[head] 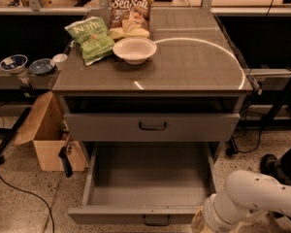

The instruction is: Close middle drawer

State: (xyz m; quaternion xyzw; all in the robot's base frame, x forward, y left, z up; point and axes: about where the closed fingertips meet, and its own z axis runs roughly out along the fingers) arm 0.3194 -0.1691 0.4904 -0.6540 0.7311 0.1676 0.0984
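Note:
The middle drawer (150, 178) is a wide grey tray pulled far out at the bottom of the cabinet. It is empty, and its low front panel carries a small dark loop handle (156, 221) at the bottom edge of the view. My white arm (254, 200) comes in from the lower right. My gripper (200, 223) is at the drawer's front right corner, beside the front panel, partly cut off by the frame edge.
Above is a grey drawer with a taller front (153, 126). The cabinet top (199, 62) holds a white bowl (134, 49) and two chip bags (91, 38). A cardboard box (51, 135) stands on the floor at left, and small bowls (13, 62) sit on a side shelf.

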